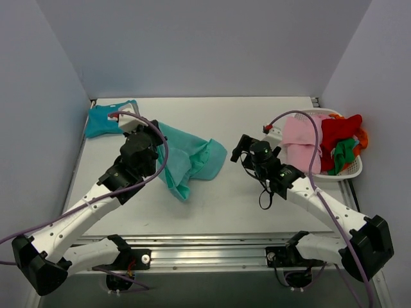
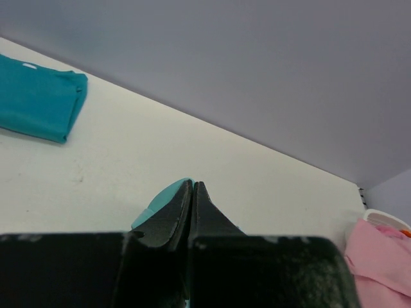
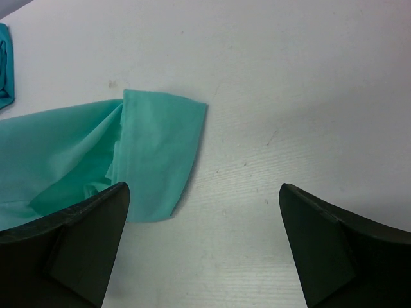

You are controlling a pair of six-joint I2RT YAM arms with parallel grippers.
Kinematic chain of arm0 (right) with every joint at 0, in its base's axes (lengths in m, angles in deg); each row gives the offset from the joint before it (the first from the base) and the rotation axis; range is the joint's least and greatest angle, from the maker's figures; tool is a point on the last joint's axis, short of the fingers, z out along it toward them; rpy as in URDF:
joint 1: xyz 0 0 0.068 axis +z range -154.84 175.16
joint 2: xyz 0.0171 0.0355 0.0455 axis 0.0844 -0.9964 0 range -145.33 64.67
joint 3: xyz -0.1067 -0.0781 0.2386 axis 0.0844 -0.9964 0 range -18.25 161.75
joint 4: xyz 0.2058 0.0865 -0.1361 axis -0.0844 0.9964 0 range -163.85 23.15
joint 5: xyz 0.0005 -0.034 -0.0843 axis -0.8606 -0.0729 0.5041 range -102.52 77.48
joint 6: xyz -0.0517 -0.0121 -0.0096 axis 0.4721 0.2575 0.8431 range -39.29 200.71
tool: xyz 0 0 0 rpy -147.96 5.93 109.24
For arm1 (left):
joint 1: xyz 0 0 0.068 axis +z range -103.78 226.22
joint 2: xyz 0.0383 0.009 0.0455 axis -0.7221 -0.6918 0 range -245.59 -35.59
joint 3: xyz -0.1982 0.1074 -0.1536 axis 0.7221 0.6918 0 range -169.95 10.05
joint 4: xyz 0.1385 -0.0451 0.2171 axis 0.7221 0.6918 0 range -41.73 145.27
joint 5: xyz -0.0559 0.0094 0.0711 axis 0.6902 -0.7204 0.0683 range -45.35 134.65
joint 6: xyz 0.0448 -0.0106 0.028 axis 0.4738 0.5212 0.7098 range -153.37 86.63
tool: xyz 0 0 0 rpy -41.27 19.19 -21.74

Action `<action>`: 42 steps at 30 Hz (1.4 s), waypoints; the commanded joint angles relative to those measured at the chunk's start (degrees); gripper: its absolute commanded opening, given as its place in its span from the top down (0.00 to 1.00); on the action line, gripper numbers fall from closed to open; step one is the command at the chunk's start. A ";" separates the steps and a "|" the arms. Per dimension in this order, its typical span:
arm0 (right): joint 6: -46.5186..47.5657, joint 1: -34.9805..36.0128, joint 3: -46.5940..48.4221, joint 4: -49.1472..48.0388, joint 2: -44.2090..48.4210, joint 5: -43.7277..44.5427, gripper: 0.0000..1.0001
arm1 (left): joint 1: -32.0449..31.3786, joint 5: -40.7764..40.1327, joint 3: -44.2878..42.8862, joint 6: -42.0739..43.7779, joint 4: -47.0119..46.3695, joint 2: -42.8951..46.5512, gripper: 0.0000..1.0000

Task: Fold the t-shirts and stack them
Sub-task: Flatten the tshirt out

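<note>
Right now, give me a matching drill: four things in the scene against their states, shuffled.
1 left tool
2 right tool
3 teal-blue t-shirt
4 basket

a open, empty
b folded, far left corner
c shut on light turquoise t-shirt
d right edge, holding garments

Pairs: 1-c, 2-a, 3-b, 4-d

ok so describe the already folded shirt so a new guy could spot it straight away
On the white table, go to the far left corner. The folded t-shirt lies flat there as a neat rectangle. It is a darker teal-blue than the light turquoise t-shirt spread loose mid-table, which the left claw pinches.
</note>
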 commanded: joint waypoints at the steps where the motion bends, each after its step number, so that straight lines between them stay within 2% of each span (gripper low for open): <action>1: -1.67 2.01 -0.67 -4.11 -2.42 1.21 0.04 | 3.16 0.03 0.79 0.99 3.91 -0.18 0.98; 2: -1.93 2.54 -0.58 -5.69 -4.25 1.21 0.04 | 4.91 1.00 0.79 -0.07 4.70 -1.49 0.98; 7: -2.20 7.81 2.92 -12.37 -14.78 2.09 0.04 | 5.98 1.63 3.16 -6.75 7.25 -2.83 0.98; 10: -2.11 9.84 8.71 -12.39 -21.99 2.09 0.04 | 5.81 8.81 3.26 -2.82 0.60 0.60 0.98; 11: -2.11 10.36 9.87 -12.38 -23.24 2.35 0.04 | 5.98 13.19 1.25 -1.59 -0.98 -0.27 0.98; 12: -2.11 10.46 10.66 -12.56 -24.21 2.70 0.04 | 6.24 15.06 -7.21 1.12 3.96 -1.67 0.98; 15: -2.20 10.63 12.51 -13.79 -26.32 2.97 0.04 | 5.20 19.90 -25.51 6.75 14.00 -7.56 0.98; 21: -1.59 10.63 13.57 -13.96 -28.17 3.32 0.04 | 6.07 17.90 -28.56 13.00 12.71 0.07 0.98; 25: -1.32 10.55 13.92 -13.70 -29.49 3.67 0.04 | 7.03 12.37 -27.00 15.12 14.29 1.48 0.98; 29: -1.41 10.63 13.57 -13.44 -29.67 3.76 0.04 | 10.19 11.56 -19.53 10.49 13.68 -0.18 0.98; 31: -1.23 10.63 12.78 -13.17 -29.32 4.02 0.04 | 12.91 14.54 -16.19 7.76 13.50 -3.15 0.98; 35: -1.14 10.63 11.73 -12.21 -28.35 5.34 0.04 | 23.44 23.32 -8.54 -1.38 10.88 -10.54 0.98; 39: -1.23 10.55 10.76 -11.59 -26.86 6.05 0.04 | 26.37 26.24 -1.33 -5.43 4.28 -16.70 0.98; 42: -1.76 10.72 9.88 -12.11 -26.24 5.35 0.04 | 26.99 27.20 -2.28 -6.23 3.83 -21.36 0.98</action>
